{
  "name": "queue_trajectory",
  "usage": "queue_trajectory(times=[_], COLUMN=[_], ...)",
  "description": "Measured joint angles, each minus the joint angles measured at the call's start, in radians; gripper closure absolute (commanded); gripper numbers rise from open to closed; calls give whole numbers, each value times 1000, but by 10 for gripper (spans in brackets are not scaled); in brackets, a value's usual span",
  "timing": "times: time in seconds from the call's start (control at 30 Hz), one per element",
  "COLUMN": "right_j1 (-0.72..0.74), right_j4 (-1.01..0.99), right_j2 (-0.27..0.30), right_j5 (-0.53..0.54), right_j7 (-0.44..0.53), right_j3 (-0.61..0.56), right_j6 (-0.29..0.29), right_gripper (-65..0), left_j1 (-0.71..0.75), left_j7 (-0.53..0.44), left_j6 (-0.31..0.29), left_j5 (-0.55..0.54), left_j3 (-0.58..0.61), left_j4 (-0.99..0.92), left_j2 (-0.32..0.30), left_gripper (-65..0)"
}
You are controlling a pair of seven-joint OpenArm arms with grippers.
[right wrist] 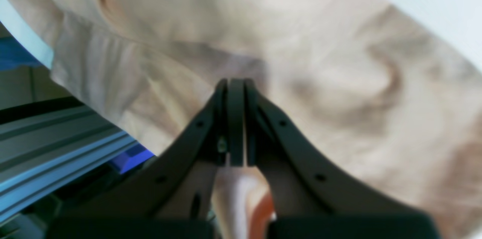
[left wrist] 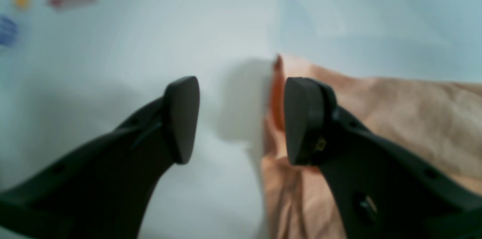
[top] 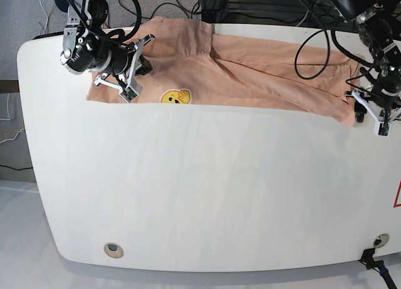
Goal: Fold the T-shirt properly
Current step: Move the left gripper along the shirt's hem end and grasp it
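Observation:
The peach T-shirt (top: 250,63) lies in a long wrinkled strip along the far edge of the white table (top: 207,189), with its yellow smiley print (top: 175,96) facing up. My right gripper (right wrist: 235,118) is shut at the shirt's left end (top: 143,62), with no cloth showing between its fingers. The shirt (right wrist: 301,62) fills that view. My left gripper (left wrist: 241,118) is open at the shirt's right end (top: 363,113). Its right finger (left wrist: 301,122) is over the shirt's corner (left wrist: 395,118), and its left finger (left wrist: 182,118) is over bare table.
Black cables (top: 313,32) hang over the table's far right. An aluminium rail (right wrist: 56,145) runs beyond the table edge beside the right gripper. A red mark (top: 397,195) is at the table's right edge and a round grommet (top: 113,248) near the front left.

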Motion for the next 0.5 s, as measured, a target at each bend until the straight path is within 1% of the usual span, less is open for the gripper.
queue_trajectory(times=[0.1,0.2,0.37,0.5], right_j1=[0,-3,-3,-5], right_j4=[-42,-46,-46,-46], right_j2=[1,-2,-2,-2], right_j5=[-5,3,2,2], right_j7=[0,19,21,21], right_j3=[0,0,0,0], right_j6=[-1,0,0,0], right_gripper=[0,0,0,0], left_j1=[-39,-51,-58,-67], left_j7=[15,16,16,19], left_j6=[2,2,4,5], left_j5=[-10,-26,-86,-135], left_j3=[0,0,5,5], left_j4=[-84,-123,-183,-219], left_j2=[0,2,6,0], left_gripper=[-340,-340,-344,-428])
